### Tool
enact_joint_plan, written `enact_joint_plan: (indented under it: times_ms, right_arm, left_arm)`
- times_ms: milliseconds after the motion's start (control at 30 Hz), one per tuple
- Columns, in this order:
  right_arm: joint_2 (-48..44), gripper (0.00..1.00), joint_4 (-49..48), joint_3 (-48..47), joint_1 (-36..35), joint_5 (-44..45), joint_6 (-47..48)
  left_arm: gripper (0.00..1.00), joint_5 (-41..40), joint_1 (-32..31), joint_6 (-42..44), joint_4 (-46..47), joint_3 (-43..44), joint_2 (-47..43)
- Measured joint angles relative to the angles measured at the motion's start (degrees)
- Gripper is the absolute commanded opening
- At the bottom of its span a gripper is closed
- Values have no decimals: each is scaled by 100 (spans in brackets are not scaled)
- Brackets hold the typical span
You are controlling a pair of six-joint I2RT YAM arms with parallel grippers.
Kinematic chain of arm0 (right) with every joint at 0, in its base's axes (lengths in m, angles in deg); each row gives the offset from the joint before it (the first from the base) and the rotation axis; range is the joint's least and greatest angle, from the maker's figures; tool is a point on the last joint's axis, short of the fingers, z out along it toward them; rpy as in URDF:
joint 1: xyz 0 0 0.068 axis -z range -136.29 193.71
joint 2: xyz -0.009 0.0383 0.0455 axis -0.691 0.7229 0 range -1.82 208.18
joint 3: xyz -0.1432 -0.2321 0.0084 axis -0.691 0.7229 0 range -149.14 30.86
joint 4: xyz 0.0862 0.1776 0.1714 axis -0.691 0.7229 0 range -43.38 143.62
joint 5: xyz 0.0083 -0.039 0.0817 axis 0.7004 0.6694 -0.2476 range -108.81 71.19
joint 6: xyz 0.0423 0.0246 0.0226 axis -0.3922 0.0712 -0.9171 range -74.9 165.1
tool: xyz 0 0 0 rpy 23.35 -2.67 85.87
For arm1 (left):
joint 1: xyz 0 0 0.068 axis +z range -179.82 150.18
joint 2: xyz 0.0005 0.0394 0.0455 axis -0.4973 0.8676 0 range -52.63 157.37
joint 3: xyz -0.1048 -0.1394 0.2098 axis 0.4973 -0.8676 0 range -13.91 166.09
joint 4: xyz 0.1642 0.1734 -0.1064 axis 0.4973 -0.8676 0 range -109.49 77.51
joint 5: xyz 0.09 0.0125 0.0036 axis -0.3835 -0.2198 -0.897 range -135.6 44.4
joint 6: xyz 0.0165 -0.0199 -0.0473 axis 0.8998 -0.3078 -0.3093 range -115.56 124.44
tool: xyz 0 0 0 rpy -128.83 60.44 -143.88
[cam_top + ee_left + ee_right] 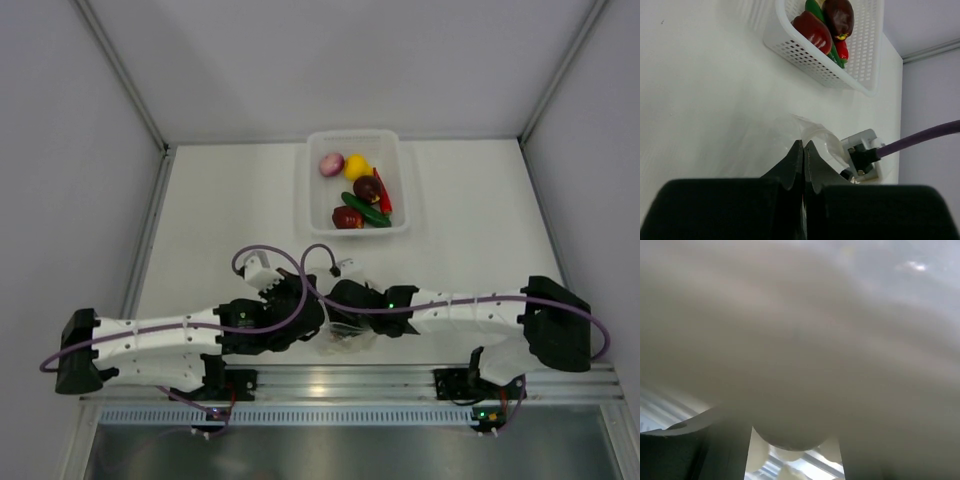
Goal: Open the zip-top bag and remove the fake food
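Observation:
The zip-top bag lies crumpled near the front rail, between my two grippers. My left gripper is shut on a fold of its clear film, which runs out from the closed tips. My right gripper points down onto the bag. Its wrist view is filled by blurred plastic, and the fingers stand apart with white dots showing in the gap. The fake food sits in the white mesh basket: pinkish onion, yellow pear, red chili, green cucumber and dark red apple.
The basket stands at the back centre of the table, well beyond the grippers. Grey walls close in the left, right and back sides. A metal rail runs along the front edge by the arm bases. Purple cables loop above the wrists.

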Motion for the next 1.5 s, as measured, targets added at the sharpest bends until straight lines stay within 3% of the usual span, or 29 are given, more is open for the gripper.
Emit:
enact_joint_plan:
  times_ms: [400, 933, 1167, 1267, 1400, 1500]
  right_arm:
    - [-990, 39, 439, -931, -2, 557, 708]
    - [-1311, 36, 402, -1342, 2, 1060, 1451]
    - [-1980, 35, 234, -1934, 205, 1134, 1770]
    - [-2006, 34, 243, -2396, 754, 1036, 1851]
    - [-1709, 35, 221, -2778, 2328, 577, 1917]
    - [-990, 37, 201, -3045, 3405, 57, 2033]
  left_arm:
    - [0, 48, 0, 623, 20, 2, -160]
    - [0, 2, 28, 1650, 24, 79, -424]
    - [0, 162, 575, 2304, 15, 101, -671]
    - [0, 363, 957, 2717, 0, 181, -695]
    - [0, 531, 1366, 3244, -83, 420, -776]
    - [0, 592, 1657, 3628, -227, 739, -826]
